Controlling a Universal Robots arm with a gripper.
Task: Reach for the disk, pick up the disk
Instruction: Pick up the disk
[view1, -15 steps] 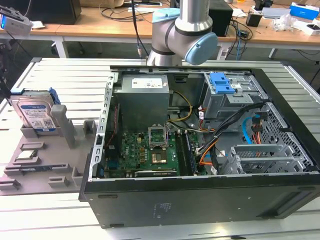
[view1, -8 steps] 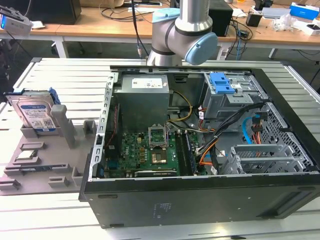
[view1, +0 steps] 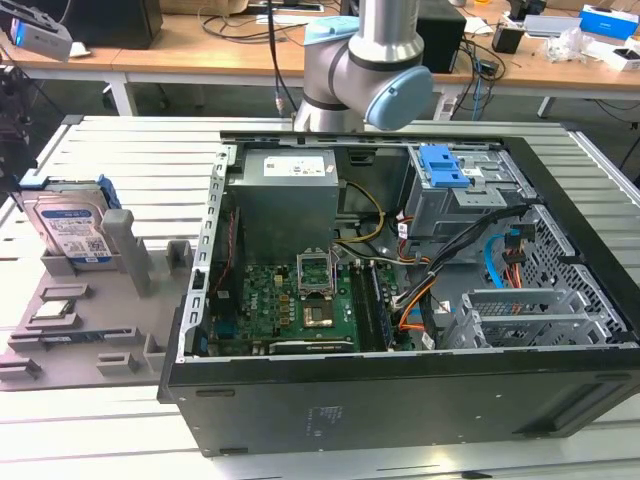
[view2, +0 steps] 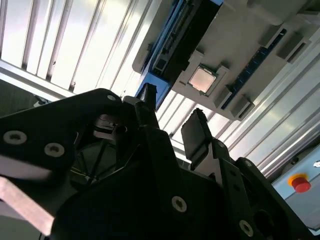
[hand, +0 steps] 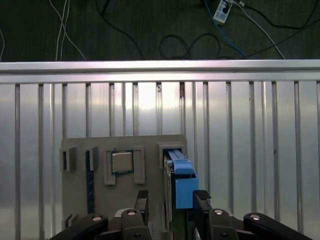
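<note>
None of the grasp is happening yet: the claw (hand: 171, 196) is hovering wide open over the disk (hand: 182, 180) without touching it, while the disk is standing on edge in its grey holder (view1: 120, 345) near the desk's (view1: 120, 150) edge at the exterior view's left.

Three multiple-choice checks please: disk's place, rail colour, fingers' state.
1. The disk stands: A) in the grey holder, on the exterior view's left of the computer case; B) inside the computer case; C) lifted in the air.
2. Its side rails are: A) red; B) blue; C) yellow.
3. The fingers of the gripper are: A) shut on the disk; B) open; C) shut, empty.
Key: A, it stands upright in the holder; B, the first wrist view shows blue; B, a gap separates them in both wrist views.
</note>
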